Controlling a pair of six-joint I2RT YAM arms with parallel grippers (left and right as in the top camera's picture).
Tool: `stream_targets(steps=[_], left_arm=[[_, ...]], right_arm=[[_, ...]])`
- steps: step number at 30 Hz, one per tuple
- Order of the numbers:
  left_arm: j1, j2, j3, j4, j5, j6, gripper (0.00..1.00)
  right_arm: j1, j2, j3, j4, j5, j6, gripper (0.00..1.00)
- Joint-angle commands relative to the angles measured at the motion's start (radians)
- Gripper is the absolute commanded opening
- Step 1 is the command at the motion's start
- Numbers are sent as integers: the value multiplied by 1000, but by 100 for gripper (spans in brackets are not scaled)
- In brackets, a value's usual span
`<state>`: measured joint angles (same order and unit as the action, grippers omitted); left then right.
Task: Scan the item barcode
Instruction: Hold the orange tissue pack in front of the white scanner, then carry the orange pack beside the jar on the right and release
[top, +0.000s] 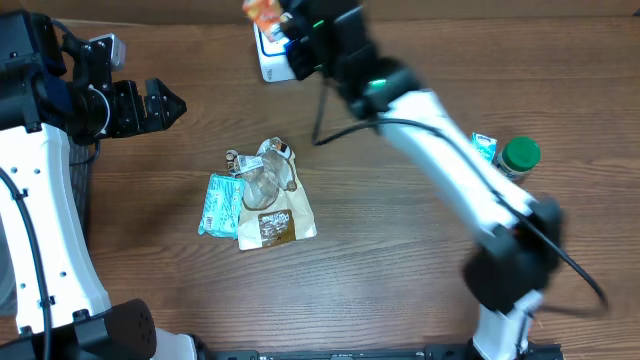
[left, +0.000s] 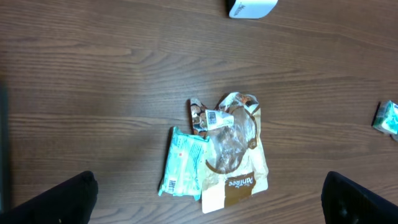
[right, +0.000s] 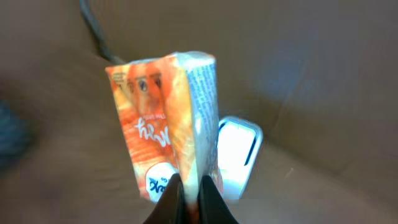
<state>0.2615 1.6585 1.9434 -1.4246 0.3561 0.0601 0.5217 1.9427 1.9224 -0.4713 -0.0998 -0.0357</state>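
Fingers of the right gripper (right: 189, 200) are pinched tight on the bottom edge of the orange packet (right: 163, 124). The packet stands on end at twelve o'clock from them and looks light, thin-walled and a little soft, so a firm hold low on the flat edge probably suits it better than squeezing its middle. Just beyond, toward one o'clock, the white scanner (right: 237, 154) lies near the far edge of the table (top: 380, 262). Well off at nine o'clock, the left gripper (top: 168, 104) hangs spread wide and empty.
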Motion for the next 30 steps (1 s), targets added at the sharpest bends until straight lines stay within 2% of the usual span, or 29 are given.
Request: stream_targets(steps=[1, 7, 10, 13, 20, 25, 30], left_arm=[[-8, -11, 5, 0, -1, 23, 100], [-8, -11, 5, 0, -1, 23, 100], [-8, -11, 5, 0, -1, 23, 100], [-8, -11, 5, 0, -1, 23, 99], [-8, -11, 5, 0, -1, 23, 100], [-8, -11, 5, 0, -1, 23, 100], [-8, -11, 5, 0, -1, 23, 99]], right_arm=[[-100, -110, 10, -165, -224, 279, 4], [-285, -177, 10, -627, -196, 301, 4], [-358, -162, 7, -819, 2, 299, 4], [-411, -152, -22, -918, 142, 360, 4], [-500, -151, -175, -867, 235, 432, 4], [-547, -151, -321, -748, 257, 510, 4], [-571, -151, -429, -630, 256, 530, 4]])
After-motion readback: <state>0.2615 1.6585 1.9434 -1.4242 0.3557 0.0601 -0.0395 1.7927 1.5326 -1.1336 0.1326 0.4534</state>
